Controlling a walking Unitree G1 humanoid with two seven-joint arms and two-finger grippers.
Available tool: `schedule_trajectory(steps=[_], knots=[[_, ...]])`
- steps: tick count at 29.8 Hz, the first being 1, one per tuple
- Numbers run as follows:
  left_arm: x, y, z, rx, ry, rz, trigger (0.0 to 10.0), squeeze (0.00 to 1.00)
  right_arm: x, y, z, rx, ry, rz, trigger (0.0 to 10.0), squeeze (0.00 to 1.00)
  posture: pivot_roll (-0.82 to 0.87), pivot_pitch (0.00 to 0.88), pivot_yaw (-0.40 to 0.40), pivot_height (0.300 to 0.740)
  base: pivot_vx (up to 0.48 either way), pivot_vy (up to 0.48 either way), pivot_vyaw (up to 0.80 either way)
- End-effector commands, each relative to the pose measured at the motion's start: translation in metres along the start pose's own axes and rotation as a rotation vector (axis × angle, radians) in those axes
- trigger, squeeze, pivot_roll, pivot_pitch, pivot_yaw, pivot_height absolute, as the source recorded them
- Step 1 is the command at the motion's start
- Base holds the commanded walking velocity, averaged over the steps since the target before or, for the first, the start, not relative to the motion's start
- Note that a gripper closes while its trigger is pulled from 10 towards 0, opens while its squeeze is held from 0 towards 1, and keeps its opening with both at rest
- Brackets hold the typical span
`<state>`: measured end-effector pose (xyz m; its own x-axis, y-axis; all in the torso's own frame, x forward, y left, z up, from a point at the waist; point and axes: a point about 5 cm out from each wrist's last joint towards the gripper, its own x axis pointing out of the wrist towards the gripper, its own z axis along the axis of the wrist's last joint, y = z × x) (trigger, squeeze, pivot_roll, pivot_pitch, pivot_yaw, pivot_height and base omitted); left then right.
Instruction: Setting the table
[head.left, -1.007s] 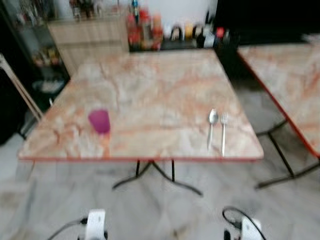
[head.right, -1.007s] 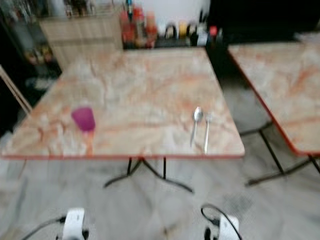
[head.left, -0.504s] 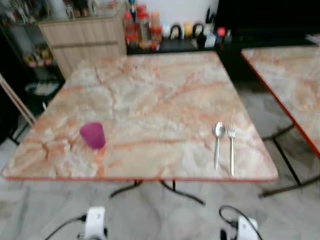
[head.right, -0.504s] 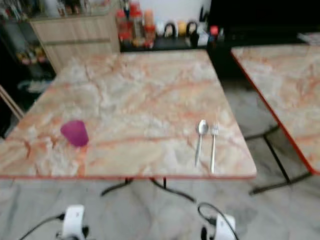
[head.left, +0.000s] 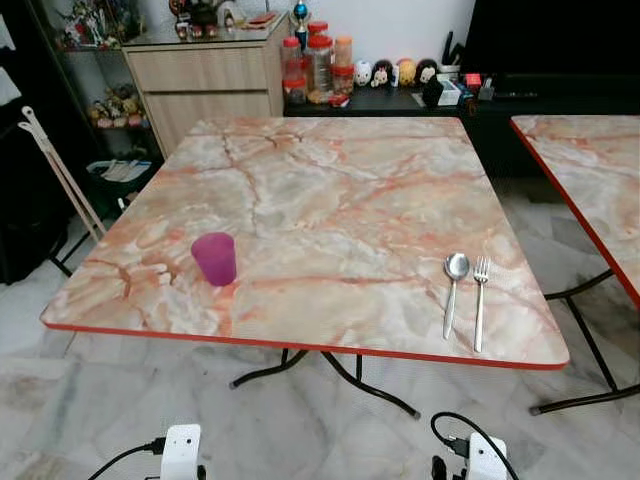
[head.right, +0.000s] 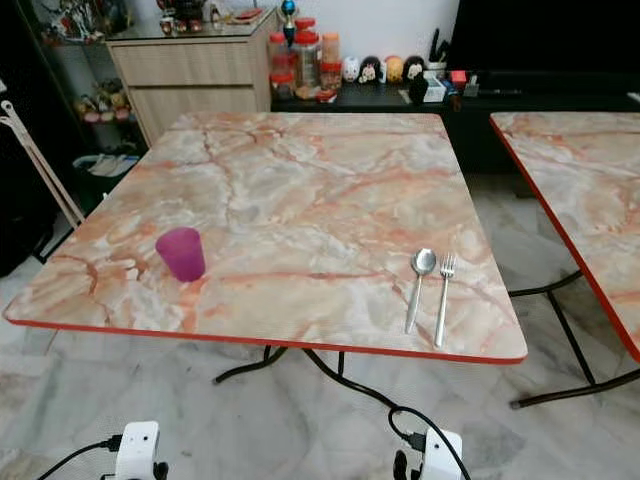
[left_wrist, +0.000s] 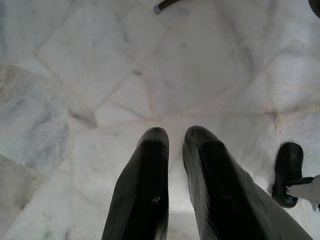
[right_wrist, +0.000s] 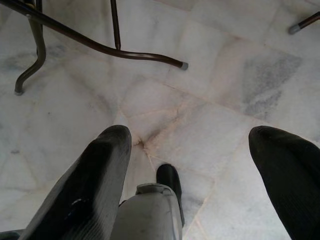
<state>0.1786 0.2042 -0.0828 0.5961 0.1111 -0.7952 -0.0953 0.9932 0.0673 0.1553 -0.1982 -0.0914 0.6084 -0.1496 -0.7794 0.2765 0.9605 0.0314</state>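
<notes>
Marble table (head.left: 330, 190): cup (head.left: 214, 258), spoon (head.left: 454, 288), fork (head.left: 480, 298) near its front edge.

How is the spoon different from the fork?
The spoon ends in a round bowl, while the fork ends in thin tines. The spoon lies nearer the purple cup; the fork lies nearer the table edge on the robot's right. Both are silver with long handles and lie flat side by side, heads pointing away from the robot.
</notes>
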Motion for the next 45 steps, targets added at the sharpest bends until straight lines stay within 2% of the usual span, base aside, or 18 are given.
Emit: schedule_trajectory(steps=[1,15,21,25,28,32,37,39,45], knots=[[0.0,0.001,-0.001,0.017,0.005,0.002,10.0,0.0,0.0,0.0,0.0,-0.007,0.002,0.004,10.0,0.0,-0.06,0.0,0.025,0.74,0.0,0.0,0.0],[0.0,0.001,0.0,0.016,0.001,0.003,10.0,0.0,-0.004,0.0,-0.009,-0.004,-0.002,-0.008,10.0,0.0,-0.07,0.0,0.026,0.74,0.0,0.0,0.0],[0.0,0.0,0.001,0.017,-0.005,0.002,10.0,0.0,-0.004,0.005,0.003,-0.12,-0.118,0.028,10.0,0.0,-0.08,0.0,0.032,0.74,0.0,0.0,0.0],[0.0,0.0,0.001,0.019,-0.005,0.002,10.0,0.0,-0.005,0.005,0.004,-0.145,-0.136,0.028,10.0,0.0,-0.08,0.0,0.032,0.74,0.0,0.0,0.0],[0.0,0.001,0.001,0.026,-0.002,0.001,10.0,0.0,-0.009,0.006,0.007,-0.227,-0.224,0.048,10.0,0.0,-0.09,0.0,0.037,0.74,0.0,0.0,0.0],[0.0,0.001,0.001,0.03,-0.002,0.0,10.0,0.0,-0.012,0.004,0.008,-0.225,-0.267,0.056,10.0,0.0,-0.09,0.0,0.04,0.74,0.0,0.0,0.0],[0.0,0.002,0.001,0.047,-0.004,-0.007,10.0,0.0,-0.015,0.004,0.014,-0.273,-0.337,0.069,10.0,0.0,-0.1,0.0,0.05,0.74,0.0,0.0,0.0],[0.0,0.002,0.0,0.066,0.001,-0.016,10.0,0.0,-0.019,0.009,0.023,-0.398,-0.415,0.137,10.0,0.0,-0.1,0.0,0.054,0.74,0.0,0.0,0.0],[0.0,0.003,0.001,0.08,-0.001,-0.016,10.0,0.0,-0.025,0.011,0.038,-0.465,-0.521,0.184,10.0,0.0,-0.09,0.0,0.042,0.74,0.0,0.0,0.0]])
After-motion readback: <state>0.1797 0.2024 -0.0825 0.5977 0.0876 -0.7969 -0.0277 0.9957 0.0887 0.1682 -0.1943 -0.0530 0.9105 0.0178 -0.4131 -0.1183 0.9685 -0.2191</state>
